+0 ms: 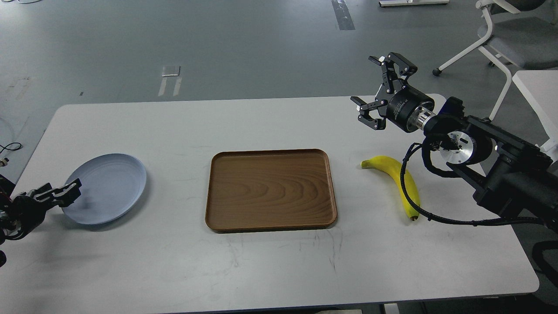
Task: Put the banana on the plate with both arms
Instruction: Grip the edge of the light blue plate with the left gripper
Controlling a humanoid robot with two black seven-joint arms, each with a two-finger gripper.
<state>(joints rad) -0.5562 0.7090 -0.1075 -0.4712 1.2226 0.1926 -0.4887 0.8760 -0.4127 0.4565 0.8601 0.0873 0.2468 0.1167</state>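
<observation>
The yellow banana (397, 178) lies on the white table at the right, its dark tip toward me. A black cable of my right arm crosses in front of it. The pale blue-grey plate (109, 186) sits flat at the table's left. My right gripper (378, 89) is open and empty, held in the air above and behind the banana, fingers pointing left. My left gripper (61, 192) is low at the plate's near-left rim; its fingers look spread and hold nothing, with one fingertip (74, 187) over the rim.
A brown wooden tray (270, 189) lies empty in the middle of the table (279, 261), between the plate and the banana. An office chair (510, 35) and another white table (538, 91) stand at the far right.
</observation>
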